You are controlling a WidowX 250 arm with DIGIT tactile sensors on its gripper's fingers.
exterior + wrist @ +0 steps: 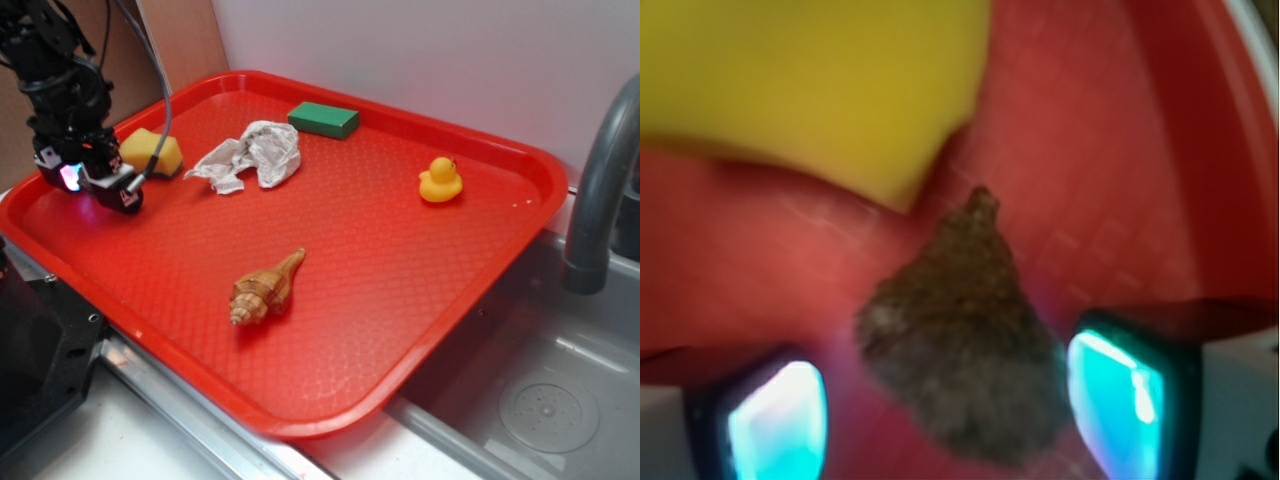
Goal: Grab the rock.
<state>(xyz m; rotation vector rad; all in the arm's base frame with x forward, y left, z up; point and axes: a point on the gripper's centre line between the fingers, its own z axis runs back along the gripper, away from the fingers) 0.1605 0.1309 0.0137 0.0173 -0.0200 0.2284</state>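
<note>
The rock, a lumpy dark grey-brown stone, lies on the red tray just below the yellow sponge in the wrist view. My gripper is open and low over the tray, with one glowing fingertip on each side of the rock. There is a gap between the rock and the left fingertip, while the right fingertip sits close against it. In the exterior view the gripper is at the tray's far left beside the sponge and hides the rock.
On the tray lie crumpled paper, a green block, a yellow rubber duck and a tan spiral seashell. A sink with a grey faucet is to the right.
</note>
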